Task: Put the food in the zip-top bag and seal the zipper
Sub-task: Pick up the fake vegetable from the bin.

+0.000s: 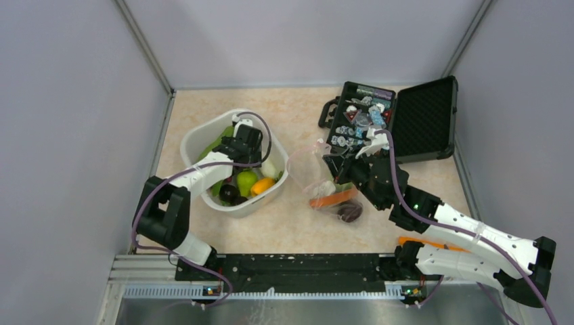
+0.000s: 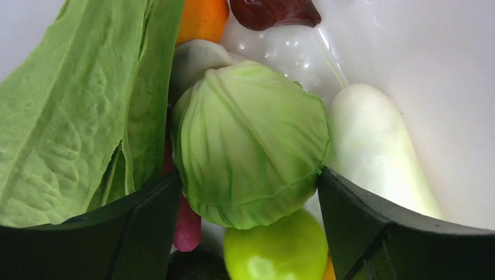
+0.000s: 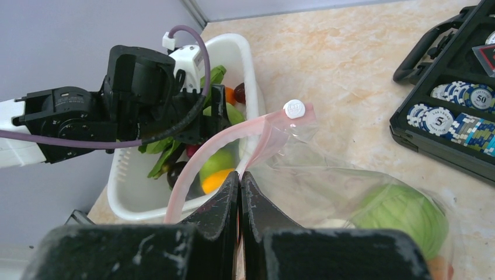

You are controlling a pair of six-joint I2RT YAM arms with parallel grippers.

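Observation:
My left gripper reaches down into the white tub and is closing on a green cabbage, one fingertip at each side. The cabbage rests among other food: a leafy green piece, a white radish, a lime-green fruit and an orange piece. My right gripper is shut on the mouth edge of the zip-top bag and holds it up. The pink zipper arches open, with its white slider at the top. Inside the bag lie another cabbage, a carrot and a dark purple piece.
An open black case with blue-and-white chips stands at the back right, just behind the bag. Grey walls close in the table on the left, back and right. The tub sits close to the left wall.

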